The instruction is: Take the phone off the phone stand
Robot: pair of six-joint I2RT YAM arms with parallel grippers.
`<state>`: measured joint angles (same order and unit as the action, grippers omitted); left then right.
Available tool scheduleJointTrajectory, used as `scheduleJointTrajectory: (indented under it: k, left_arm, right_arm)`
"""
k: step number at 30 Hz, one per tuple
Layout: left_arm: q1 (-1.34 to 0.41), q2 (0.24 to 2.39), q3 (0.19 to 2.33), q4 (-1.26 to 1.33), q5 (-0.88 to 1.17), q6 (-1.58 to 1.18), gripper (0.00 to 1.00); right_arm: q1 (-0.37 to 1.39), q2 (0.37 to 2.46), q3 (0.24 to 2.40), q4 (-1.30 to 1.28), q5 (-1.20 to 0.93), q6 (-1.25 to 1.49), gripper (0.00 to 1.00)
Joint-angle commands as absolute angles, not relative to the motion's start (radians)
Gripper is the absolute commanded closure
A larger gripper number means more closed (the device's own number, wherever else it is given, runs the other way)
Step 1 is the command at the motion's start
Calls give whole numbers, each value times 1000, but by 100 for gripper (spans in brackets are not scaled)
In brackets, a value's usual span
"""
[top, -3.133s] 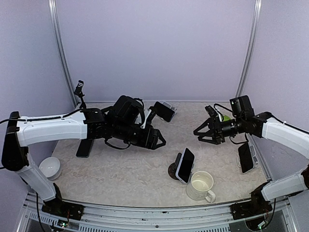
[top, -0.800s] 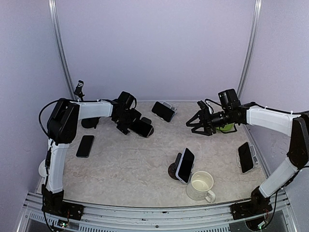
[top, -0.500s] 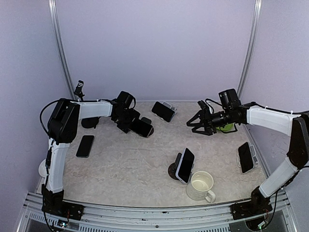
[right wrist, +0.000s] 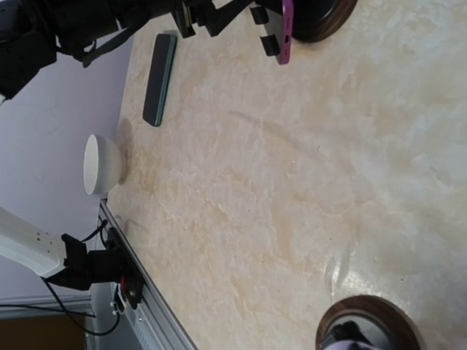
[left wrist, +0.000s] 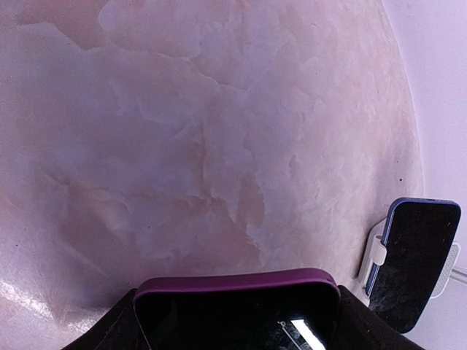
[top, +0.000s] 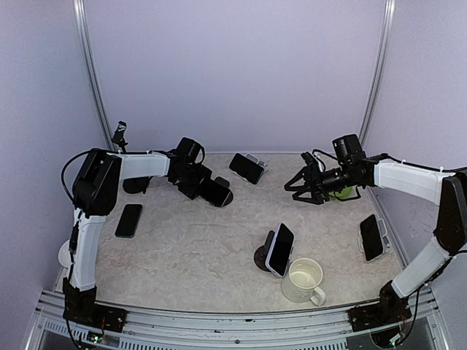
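1. Near-left edge: a white bowl is sitting on the surface. A flat dark phone is lying just beyond it, apart from the bowl.
2. Far left of centre: the left gripper is reaching in low and clamping the purple-cased phone. In the left wrist view, a finger is pressing on each side of the case.
3. That phone is standing on edge right against the round dark stand. I cannot tell whether it is seated in the stand or just clear of it.
4. Far centre: a second phone is leaning tilted on a light stand, well apart from both grippers.
5. Near centre: a third phone is leaning on a brown round base. A cream mug is sitting just to its near right.
6. Far right of centre: the right gripper is hovering above the surface, spread wide and gripping nothing.
7. A green item is showing just behind that gripper, too hidden to identify.
8. Right edge: a fourth phone is leaning on a white holder.
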<state>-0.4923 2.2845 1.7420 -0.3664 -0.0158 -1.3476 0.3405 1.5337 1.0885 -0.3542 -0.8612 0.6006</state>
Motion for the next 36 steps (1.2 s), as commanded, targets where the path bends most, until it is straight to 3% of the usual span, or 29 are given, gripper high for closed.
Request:
scheduleJointTrajectory:
  k: [1, 13, 24, 36]
  left_arm:
    - [-486, 2289, 1749, -315, 5, -1359, 40]
    - [-486, 2198, 1729, -267, 14, -1367, 54]
    - [-485, 2098, 1662, -234, -3, -1364, 59]
    - [-484, 1966, 1510, -281, -22, -1282, 71]
  right_arm:
    - [327, 1538, 1119, -363, -884, 587, 33]
    - [327, 1545, 1123, -349, -891, 590, 33]
    - [327, 1528, 1108, -342, -889, 600, 33]
    - [327, 1519, 1102, -341, -890, 601, 33]
